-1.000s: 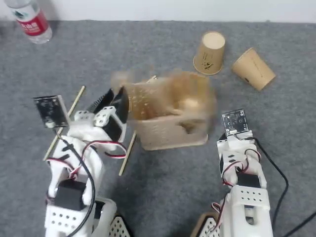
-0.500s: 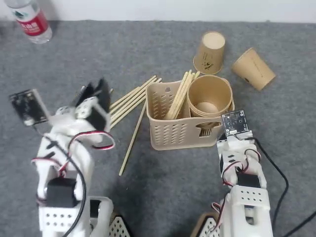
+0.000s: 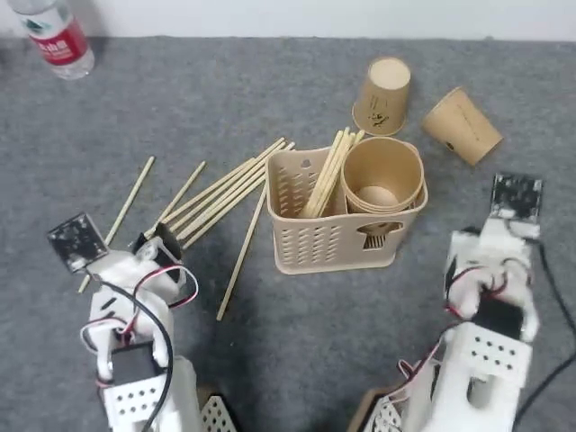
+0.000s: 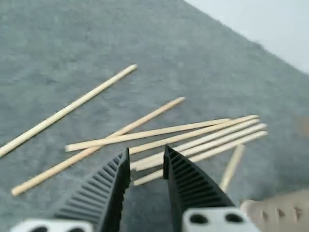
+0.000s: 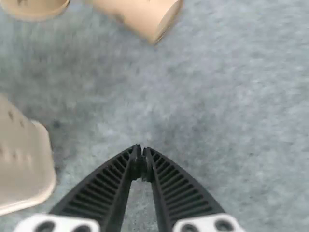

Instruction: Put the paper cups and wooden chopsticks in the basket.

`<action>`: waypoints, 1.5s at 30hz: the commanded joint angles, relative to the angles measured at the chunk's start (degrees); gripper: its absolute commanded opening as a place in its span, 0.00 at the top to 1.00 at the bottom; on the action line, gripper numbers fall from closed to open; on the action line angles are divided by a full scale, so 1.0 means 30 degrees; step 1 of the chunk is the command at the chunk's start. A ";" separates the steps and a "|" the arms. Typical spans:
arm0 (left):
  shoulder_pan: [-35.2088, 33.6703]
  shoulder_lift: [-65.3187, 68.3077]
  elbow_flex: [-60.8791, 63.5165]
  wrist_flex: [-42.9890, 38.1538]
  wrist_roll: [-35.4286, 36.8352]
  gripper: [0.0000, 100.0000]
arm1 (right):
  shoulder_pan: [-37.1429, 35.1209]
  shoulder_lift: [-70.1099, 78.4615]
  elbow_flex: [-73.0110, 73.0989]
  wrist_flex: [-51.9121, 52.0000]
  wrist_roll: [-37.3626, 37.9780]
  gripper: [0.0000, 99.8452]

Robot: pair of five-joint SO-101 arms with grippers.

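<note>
While a stack of paper cups (image 3: 381, 180) and some chopsticks (image 3: 328, 171) stand in the basket (image 3: 324, 243), we hold our left gripper (image 4: 146, 152), fingers slightly parted and empty, over the loose wooden chopsticks (image 3: 220, 193); next it should drop and pinch one. Our right gripper (image 5: 140, 149), fingers clenched on nothing, faces two loose cups (image 3: 462, 126).

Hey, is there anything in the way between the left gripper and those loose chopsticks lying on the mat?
Nothing visible. The left gripper, its fingers open, points straight at the loose chopsticks, and the basket stands beside them on the grey mat.
</note>
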 commanded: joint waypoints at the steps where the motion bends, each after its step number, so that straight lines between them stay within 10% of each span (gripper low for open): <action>1: -0.0586 -0.2169 0.0659 0.0733 -0.0645 0.88 | -0.0161 0.0454 -0.4425 0.1597 0.1289 0.98; 17: 0.0498 -0.2051 0.0659 0.0938 -0.1436 0.88 | -0.2711 2.0059 -2.6403 0.8923 0.7502 0.98; 45: 0.1231 -0.1993 0.0659 0.1026 -0.2051 0.89 | -0.4205 4.3297 -4.9143 0.2857 1.0403 0.99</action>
